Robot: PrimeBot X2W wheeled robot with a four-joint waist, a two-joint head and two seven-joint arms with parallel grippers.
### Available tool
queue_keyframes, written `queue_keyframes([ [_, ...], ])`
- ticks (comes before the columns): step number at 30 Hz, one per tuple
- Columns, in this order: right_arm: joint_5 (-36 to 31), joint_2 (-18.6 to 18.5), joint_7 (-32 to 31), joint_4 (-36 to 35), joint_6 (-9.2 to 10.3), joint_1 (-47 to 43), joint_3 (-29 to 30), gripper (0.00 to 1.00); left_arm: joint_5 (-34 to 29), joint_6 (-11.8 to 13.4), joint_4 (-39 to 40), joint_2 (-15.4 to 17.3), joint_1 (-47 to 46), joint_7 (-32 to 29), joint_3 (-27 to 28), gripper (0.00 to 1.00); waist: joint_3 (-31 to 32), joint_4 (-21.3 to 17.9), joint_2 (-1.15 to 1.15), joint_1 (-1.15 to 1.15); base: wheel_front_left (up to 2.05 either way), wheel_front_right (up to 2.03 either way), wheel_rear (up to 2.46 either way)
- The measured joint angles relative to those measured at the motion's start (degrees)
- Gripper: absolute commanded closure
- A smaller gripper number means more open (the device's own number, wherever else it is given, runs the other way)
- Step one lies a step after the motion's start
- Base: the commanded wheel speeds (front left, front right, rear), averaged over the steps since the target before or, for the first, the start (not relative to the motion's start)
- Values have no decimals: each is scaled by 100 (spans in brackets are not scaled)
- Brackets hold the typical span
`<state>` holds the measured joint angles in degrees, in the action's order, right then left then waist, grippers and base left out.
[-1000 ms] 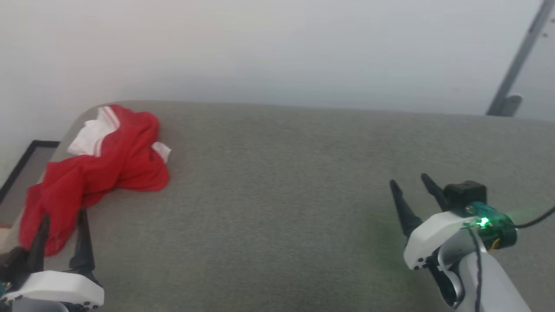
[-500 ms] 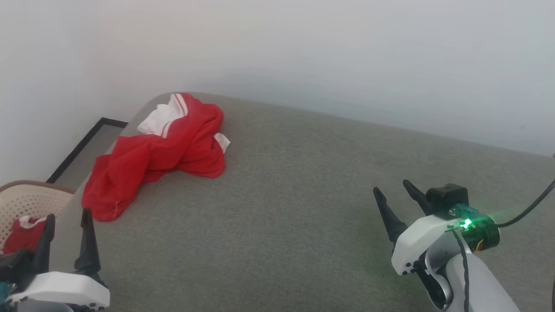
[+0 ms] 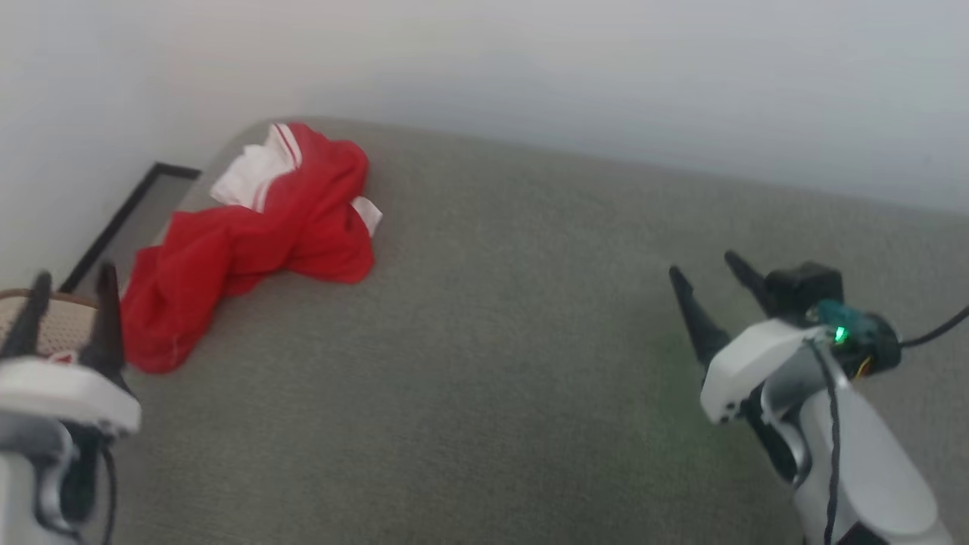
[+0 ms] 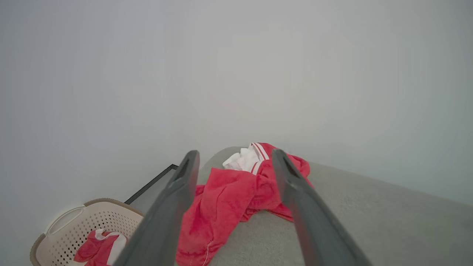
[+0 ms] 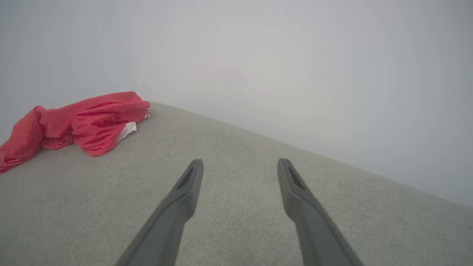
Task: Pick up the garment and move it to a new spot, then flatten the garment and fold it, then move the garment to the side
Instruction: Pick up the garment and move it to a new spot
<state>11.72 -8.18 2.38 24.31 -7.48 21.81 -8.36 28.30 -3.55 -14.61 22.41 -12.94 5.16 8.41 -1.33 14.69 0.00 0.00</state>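
— How far along is the job?
— Nothing is done yet, I judge. The shirt (image 3: 257, 227) lies crumpled in a heap on the grey cushion (image 3: 492, 341), not lifted, not flattened, not folded. All of it is left: pick up, move, spread, fold, set aside.
— Where on the cushion?
— At the cushion's far left corner, trailing down along its left edge.
— And your grippers?
— Both stand wide open and empty. My left gripper (image 3: 73, 271) hovers by the cushion's left edge, near the shirt's nearer end but not touching it. In my left wrist view the heap shows between my fingers, ahead of them. My right gripper (image 3: 702, 263) hangs over the cushion's right part, well apart from the shirt.
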Motion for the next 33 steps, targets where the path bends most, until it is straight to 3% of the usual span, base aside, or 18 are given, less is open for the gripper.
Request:
queue_keyframes([
  [7,-342,-86,-298,-621,0,437,213,0,420,-264,-985,483,-1372,-539,-80,0,-849,-274,0,0,0,0,0],
  [16,-728,-55,-665,-1491,0,725,393,0,898,-359,-2686,915,-3100,-1322,-337,0,-2081,-639,0,0,0,0,0],
  [26,-917,-70,-1007,-2146,0,769,369,0,1134,-379,-4138,1009,-4183,-2382,-869,0,-2917,-924,0,0,0,0,0],
  [33,-956,-125,-1310,-2454,0,810,269,0,1337,-378,-4723,1059,-4644,-3232,-1361,0,-3112,-1016,0,0,0,0,0],
])
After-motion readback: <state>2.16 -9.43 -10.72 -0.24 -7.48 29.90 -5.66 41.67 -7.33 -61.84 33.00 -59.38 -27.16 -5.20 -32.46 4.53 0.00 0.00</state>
